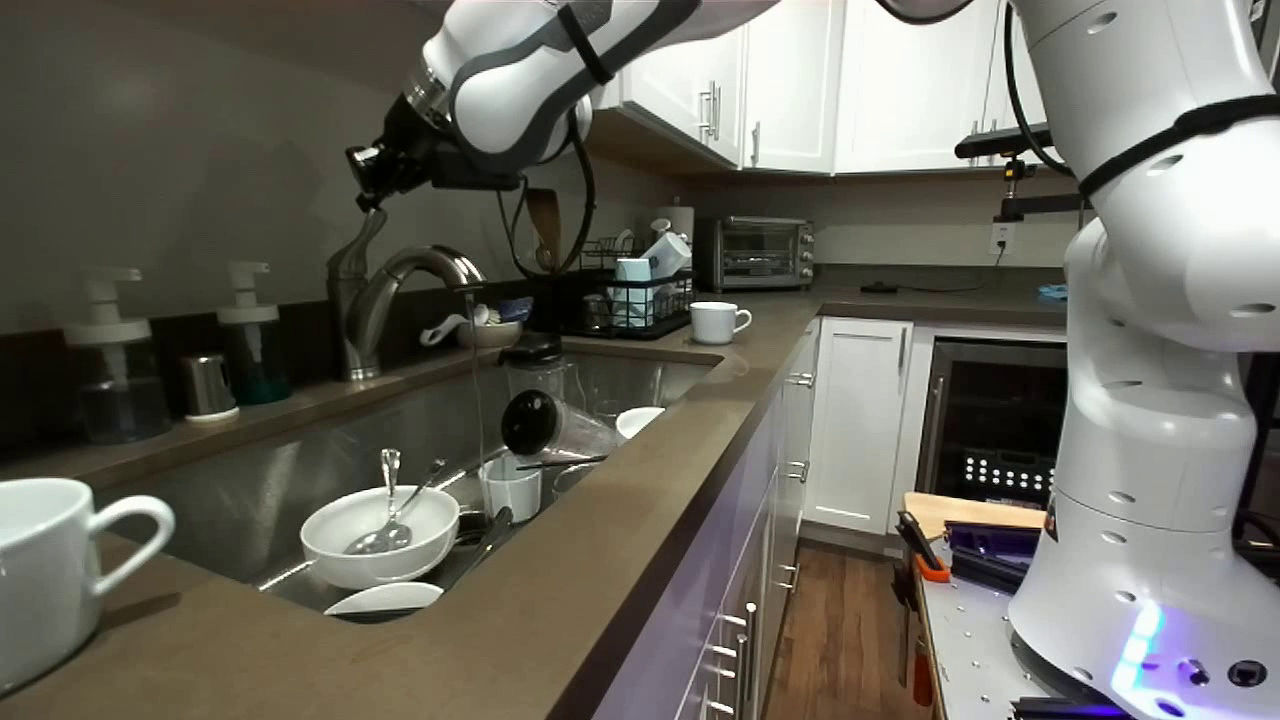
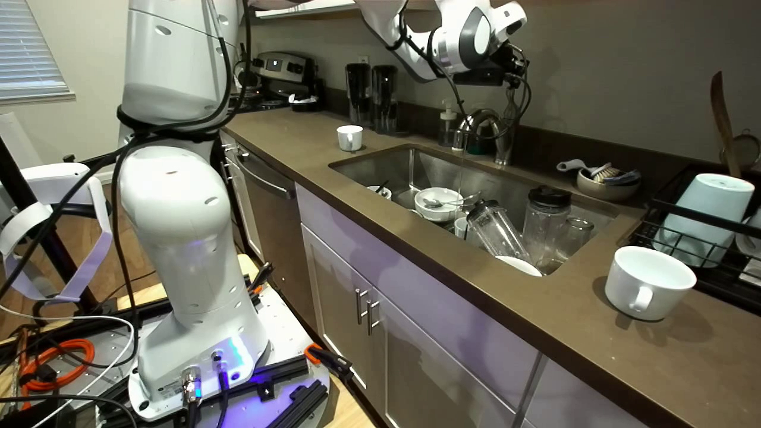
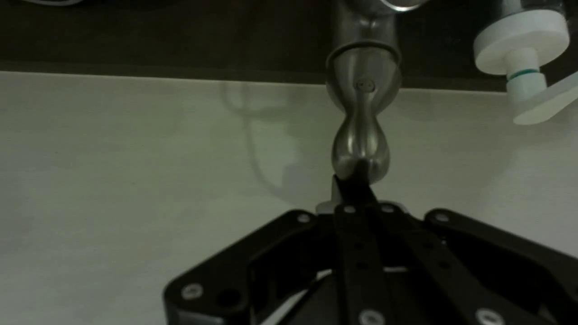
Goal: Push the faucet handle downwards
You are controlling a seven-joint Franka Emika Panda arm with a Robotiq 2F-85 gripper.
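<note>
The faucet handle (image 1: 362, 240) is a slim silver-grey lever that rises upright from the faucet body behind the arched spout (image 1: 420, 265). In an exterior view it shows partly behind cables (image 2: 510, 108). In the wrist view the handle (image 3: 361, 140) points down the picture toward my gripper (image 3: 354, 183). The gripper's fingers are together, with nothing seen between them. The dark fingertips overlap the handle's rounded free end in the wrist view. In an exterior view the gripper (image 1: 368, 192) is at the handle's top end; whether it touches or is just above, I cannot tell.
A thin stream of water (image 1: 478, 390) falls from the spout into the sink (image 1: 270, 480), which holds bowls, cups and clear bottles. Soap dispensers (image 1: 245, 330) stand beside the faucet. A dish rack (image 1: 640, 300) and white mugs (image 1: 715, 323) stand on the counter. The wall is close behind the faucet.
</note>
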